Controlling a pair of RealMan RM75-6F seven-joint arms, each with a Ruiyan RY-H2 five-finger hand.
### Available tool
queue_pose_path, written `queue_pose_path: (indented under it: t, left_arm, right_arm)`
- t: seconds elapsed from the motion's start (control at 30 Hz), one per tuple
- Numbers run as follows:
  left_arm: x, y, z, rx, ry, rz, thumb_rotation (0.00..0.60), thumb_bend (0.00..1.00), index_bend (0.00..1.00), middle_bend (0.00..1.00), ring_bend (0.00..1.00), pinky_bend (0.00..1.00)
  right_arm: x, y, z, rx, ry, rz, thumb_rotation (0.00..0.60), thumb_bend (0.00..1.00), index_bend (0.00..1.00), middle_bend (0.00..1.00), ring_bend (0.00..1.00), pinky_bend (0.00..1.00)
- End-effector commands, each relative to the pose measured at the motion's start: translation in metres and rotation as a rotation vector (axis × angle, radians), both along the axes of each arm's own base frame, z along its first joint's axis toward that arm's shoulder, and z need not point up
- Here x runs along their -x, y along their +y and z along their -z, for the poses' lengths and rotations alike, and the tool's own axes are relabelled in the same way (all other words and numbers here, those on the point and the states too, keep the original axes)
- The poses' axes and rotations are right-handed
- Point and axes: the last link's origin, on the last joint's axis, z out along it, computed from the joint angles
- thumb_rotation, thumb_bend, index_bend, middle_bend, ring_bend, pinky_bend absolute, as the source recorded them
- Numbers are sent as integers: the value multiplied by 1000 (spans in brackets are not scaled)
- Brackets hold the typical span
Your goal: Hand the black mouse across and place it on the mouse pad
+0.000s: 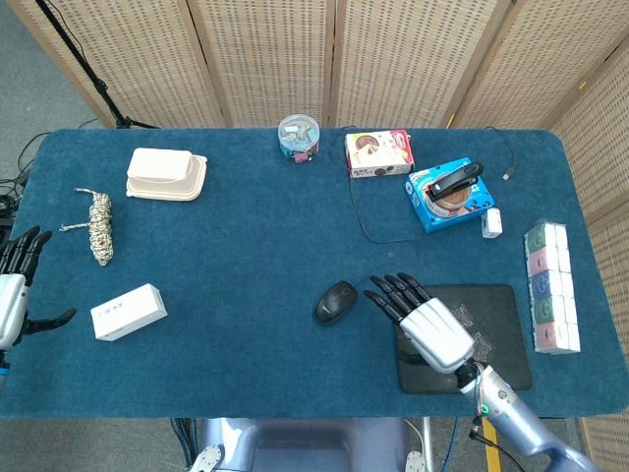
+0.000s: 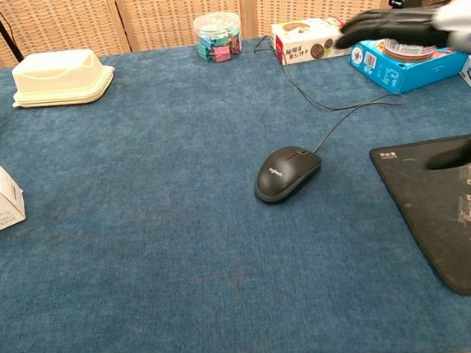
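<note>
The black mouse (image 1: 336,301) (image 2: 286,173) lies on the blue table between both arms, its cable running back toward the boxes. The black mouse pad (image 1: 491,339) (image 2: 457,211) lies flat to its right. My right hand (image 1: 425,322) (image 2: 408,25) hovers open over the pad's left edge, fingers spread and pointing toward the mouse, a short way from it and holding nothing. My left hand (image 1: 14,285) is at the far left table edge, open and empty, far from the mouse; the chest view does not show it.
A white box (image 1: 128,311) and a rope bundle (image 1: 99,227) lie near the left hand. At the back stand a cream container (image 1: 165,174), a clip jar (image 1: 299,136), a snack box (image 1: 378,152) and a blue box with a stapler (image 1: 450,191). Coloured cubes (image 1: 547,285) line the right edge.
</note>
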Motion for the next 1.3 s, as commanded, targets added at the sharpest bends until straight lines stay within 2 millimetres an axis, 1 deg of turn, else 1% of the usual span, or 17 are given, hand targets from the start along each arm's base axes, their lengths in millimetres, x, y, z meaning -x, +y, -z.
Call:
queue_pose_path:
  t: [0.03, 0.17, 0.2, 0.27, 0.47, 0.57, 0.7, 0.93, 1.07, 1.17, 1.3]
  left_arm:
    - [4, -3, -10, 5, -25, -1, 600, 90, 0, 0, 0, 0]
    - [7, -5, -16, 1, -52, -4, 600, 90, 0, 0, 0, 0]
    - [8, -6, -18, -6, -60, -4, 600, 90, 0, 0, 0, 0]
    - [8, -8, -20, -7, -68, 0, 600, 89, 0, 0, 0, 0]
    - [11, -8, -22, -4, -80, 0, 600, 90, 0, 0, 0, 0]
    - [11, -8, -22, 2, -85, -2, 600, 90, 0, 0, 0, 0]
    - [13, -7, -26, -11, -104, -6, 600, 89, 0, 0, 0, 0]
    - [17, -5, -31, -24, -124, -17, 600, 90, 0, 0, 0, 0]
    - [17, -5, -31, -17, -127, -17, 600, 90, 0, 0, 0, 0]
    - [16, -5, -30, -14, -127, -13, 600, 90, 0, 0, 0, 0]
    - [17, -5, -31, -7, -129, -15, 600, 90, 0, 0, 0, 0]
  right_arm:
    - [-40, -19, 33, -58, 12, -100, 600, 0, 81, 6, 0, 89]
    - [-54, -36, 57, -75, 41, -108, 600, 0, 93, 11, 0, 105]
    - [-59, -45, 67, -82, 65, -99, 600, 0, 93, 12, 0, 106]
    - [-65, -51, 78, -87, 79, -85, 600, 0, 95, 19, 0, 110]
    - [-78, -62, 105, -100, 122, -33, 600, 0, 98, 45, 0, 127]
    - [-78, -67, 114, -103, 153, -8, 600, 0, 107, 62, 0, 137]
    - [-75, -71, 120, -91, 212, 0, 600, 0, 122, 75, 0, 154]
    - [-66, -72, 117, -75, 282, 2, 600, 10, 145, 93, 4, 171]
    - [-63, -74, 116, -75, 303, 19, 600, 45, 154, 116, 24, 192]
    - [-63, -76, 119, -75, 314, 24, 600, 74, 169, 140, 48, 235]
    - [-63, -80, 124, -73, 331, 28, 600, 117, 214, 179, 93, 286]
